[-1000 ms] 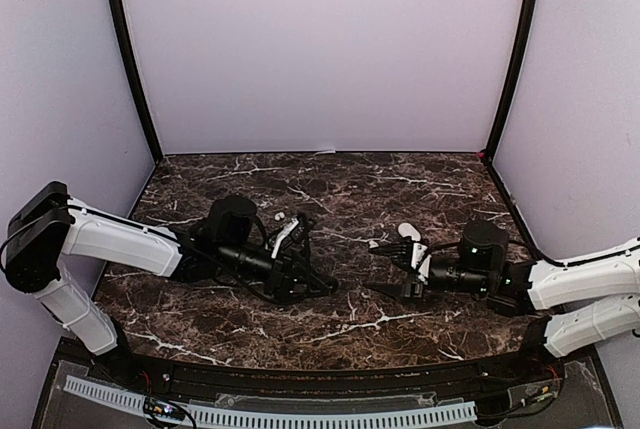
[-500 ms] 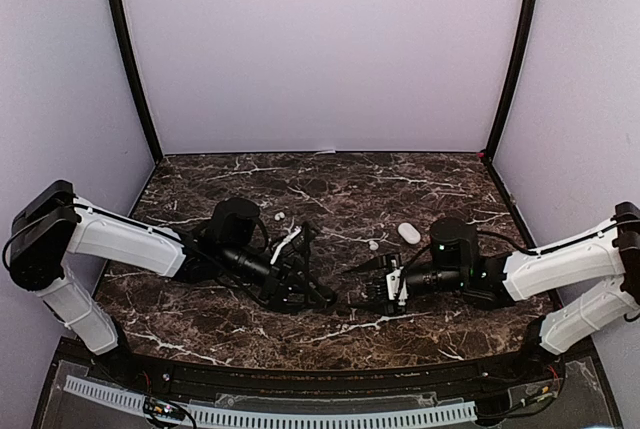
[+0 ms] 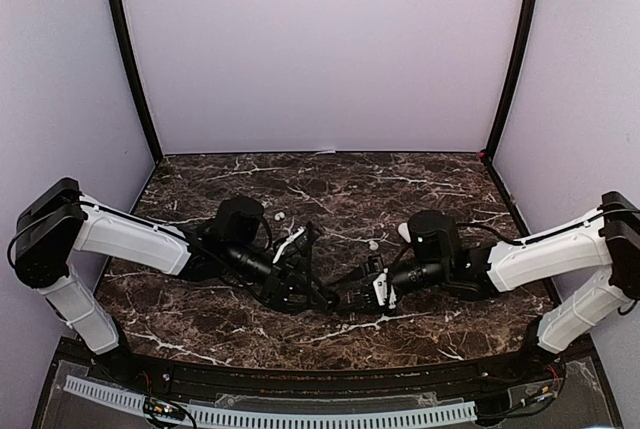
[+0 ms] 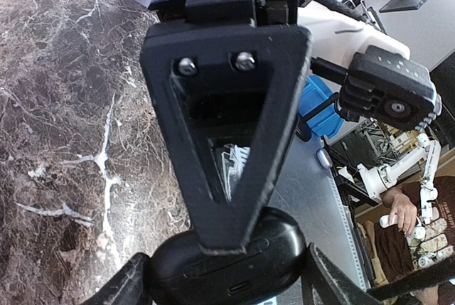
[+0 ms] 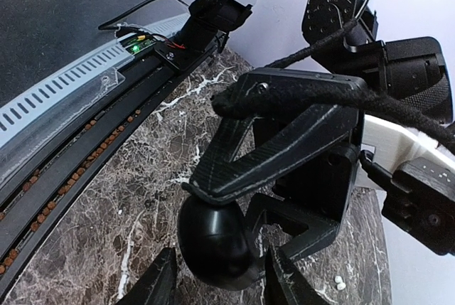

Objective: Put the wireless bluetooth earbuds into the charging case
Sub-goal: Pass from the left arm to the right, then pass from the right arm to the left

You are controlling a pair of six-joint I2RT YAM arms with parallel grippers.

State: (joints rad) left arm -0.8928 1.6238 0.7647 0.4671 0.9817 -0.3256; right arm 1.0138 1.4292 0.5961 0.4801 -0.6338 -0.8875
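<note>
Currently: left fingers (image 4: 128, 285) clamped on black charging case (image 4: 227, 266); right fingers (image 5: 160, 282) straddle it, contact unclear. Loose white earbuds (image 3: 373, 245) lie on surface (image 3: 420, 179) behind. Likely light, glossy, slippery; pinch across body.

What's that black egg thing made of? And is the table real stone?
The black case looks like hard plastic, smooth and satin: soft highlights on its curve. The table looks like dark marble with white veins; real stone or printed surface, can't tell.
</note>
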